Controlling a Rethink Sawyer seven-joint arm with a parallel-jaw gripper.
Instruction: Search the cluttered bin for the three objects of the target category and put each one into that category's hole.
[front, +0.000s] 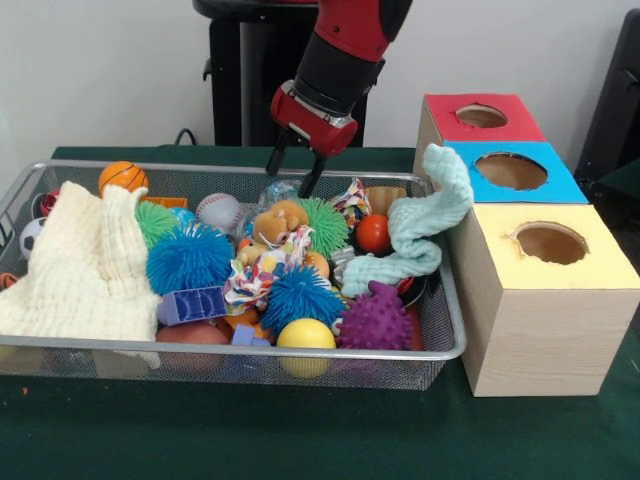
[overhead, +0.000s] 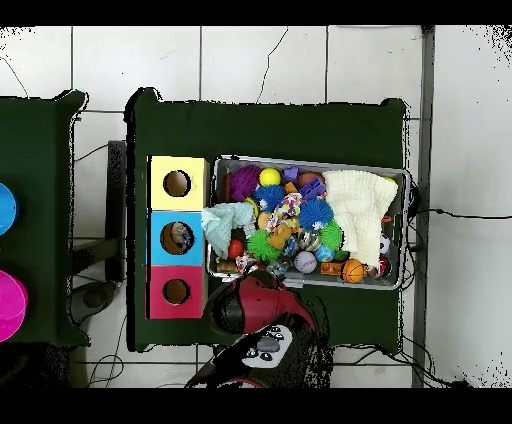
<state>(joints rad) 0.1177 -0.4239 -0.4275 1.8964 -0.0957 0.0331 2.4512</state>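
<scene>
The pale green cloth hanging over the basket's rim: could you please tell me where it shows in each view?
Front view: the pale green cloth drapes over the basket's right end, reaching up against the blue-topped box.
Overhead view: the cloth lies over the basket's left end, beside the blue-topped box.
Shared landmark: the blue-topped box.

lab: pedestal robot arm (front: 345, 50), tiled floor (overhead: 250, 60)
</scene>
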